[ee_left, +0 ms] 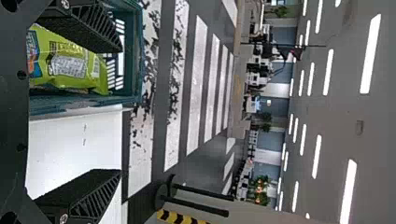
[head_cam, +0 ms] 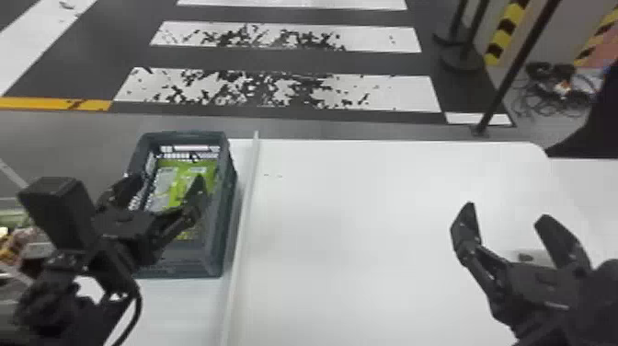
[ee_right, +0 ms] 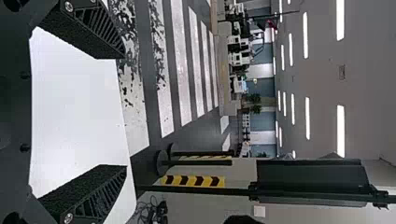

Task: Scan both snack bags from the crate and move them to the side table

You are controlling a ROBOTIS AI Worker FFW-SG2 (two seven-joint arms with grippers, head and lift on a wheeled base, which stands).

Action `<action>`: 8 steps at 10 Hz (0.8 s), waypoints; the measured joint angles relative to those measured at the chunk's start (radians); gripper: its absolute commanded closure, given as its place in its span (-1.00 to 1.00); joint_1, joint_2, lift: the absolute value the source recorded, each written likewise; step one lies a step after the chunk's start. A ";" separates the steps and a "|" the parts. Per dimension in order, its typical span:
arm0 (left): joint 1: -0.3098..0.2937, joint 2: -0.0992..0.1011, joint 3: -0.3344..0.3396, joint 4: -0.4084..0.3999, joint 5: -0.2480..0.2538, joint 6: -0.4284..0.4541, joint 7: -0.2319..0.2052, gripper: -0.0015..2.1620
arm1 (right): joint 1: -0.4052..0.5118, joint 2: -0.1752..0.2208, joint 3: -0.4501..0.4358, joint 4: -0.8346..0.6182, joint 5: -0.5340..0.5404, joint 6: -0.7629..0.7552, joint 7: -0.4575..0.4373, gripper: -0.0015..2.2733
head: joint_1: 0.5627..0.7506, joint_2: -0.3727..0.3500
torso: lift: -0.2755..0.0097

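Note:
The grey crate stands at the left of the white table, with green snack bags lying inside it. Above the crate's near part is my left gripper, its fingers spread with nothing between them. In the left wrist view a green bag lies in the crate, partly behind one finger of my left gripper. Over the table's right part my right gripper is parked, open and holding nothing; the right wrist view has the right gripper over bare tabletop.
A raised white strip runs along the white table just right of the crate. Another surface holding assorted items is at the far left. Black posts stand on the floor beyond the table's far right corner.

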State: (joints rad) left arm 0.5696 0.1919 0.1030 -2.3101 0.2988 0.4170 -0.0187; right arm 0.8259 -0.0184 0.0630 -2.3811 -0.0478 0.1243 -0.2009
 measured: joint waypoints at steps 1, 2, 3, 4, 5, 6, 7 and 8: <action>-0.036 -0.007 0.009 0.012 0.001 0.051 0.020 -0.93 | 0.000 -0.003 0.002 -0.002 0.002 0.006 0.000 -0.93 | 0.41 0.12 | 0.73; -0.067 -0.010 0.014 0.036 -0.002 0.067 0.044 -0.93 | -0.002 -0.007 0.004 -0.003 0.003 0.013 0.000 -0.93 | 0.41 0.16 | 0.73; -0.094 -0.011 0.017 0.062 -0.008 0.073 0.065 -0.93 | -0.003 -0.011 0.004 -0.003 0.003 0.018 0.000 -0.93 | 0.41 0.22 | 0.73; -0.122 -0.012 0.021 0.092 -0.009 0.080 0.082 -0.93 | -0.003 -0.014 0.003 -0.003 0.003 0.019 0.000 -0.93 | 0.41 0.25 | 0.73; -0.149 -0.012 0.027 0.122 -0.005 0.085 0.086 -0.93 | -0.003 -0.016 0.001 -0.003 0.003 0.019 0.000 -0.93 | 0.41 0.26 | 0.73; -0.174 -0.013 0.037 0.147 -0.001 0.103 0.084 -0.93 | -0.003 -0.017 0.000 -0.003 0.004 0.020 0.000 -0.93 | 0.41 0.28 | 0.73; -0.205 -0.016 0.046 0.176 0.004 0.133 0.082 -0.93 | -0.005 -0.018 0.001 -0.003 0.006 0.025 0.000 -0.93 | 0.41 0.31 | 0.73; -0.240 -0.027 0.051 0.216 0.007 0.157 0.078 -0.93 | -0.005 -0.018 0.003 -0.003 0.008 0.030 0.000 -0.93 | 0.41 0.33 | 0.73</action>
State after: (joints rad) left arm 0.3300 0.1648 0.1537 -2.0940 0.3057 0.5737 0.0588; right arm 0.8207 -0.0367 0.0658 -2.3838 -0.0400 0.1545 -0.2008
